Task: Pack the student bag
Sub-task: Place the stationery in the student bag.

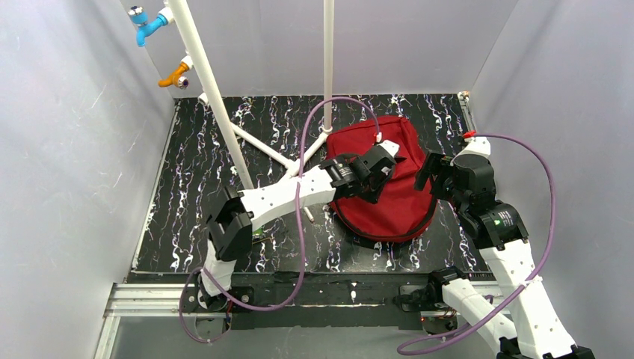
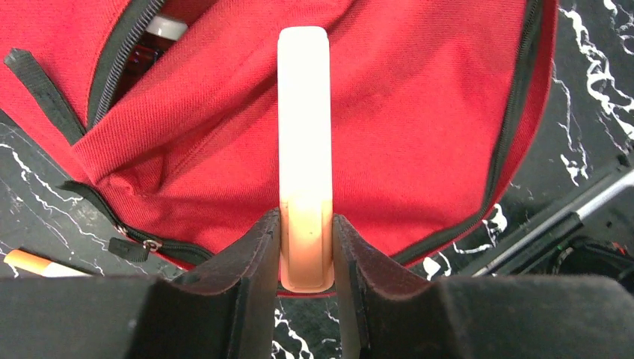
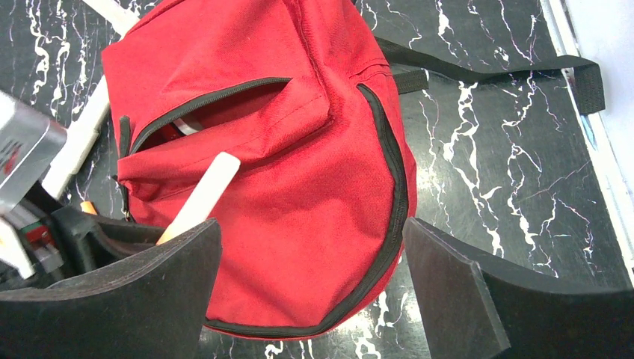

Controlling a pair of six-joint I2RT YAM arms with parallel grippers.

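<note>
Bag (image 1: pixel 404 206) lay on the table (image 1: pixel 194 164), right of centre, pocket unzipped. Left gripper (image 2: pixel 306 218) clamped on a white pen (image 2: pixel 304 112) over the bag. Right gripper (image 3: pixel 310 226) stood wide apart beside the bag, holding nothing.

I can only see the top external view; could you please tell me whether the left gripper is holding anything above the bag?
Observer: Yes. The left gripper is shut on a white pen with an orange end, pointing across the student bag.
Operator: Thank you. Is a pocket open for it?
Observer: Yes. The right wrist view shows the front pocket unzipped and gaping, with something pale inside.
Operator: And is the right gripper gripping the bag?
Observer: No. The right gripper has its jaws wide apart, empty, above the bag's rounded end.
</note>
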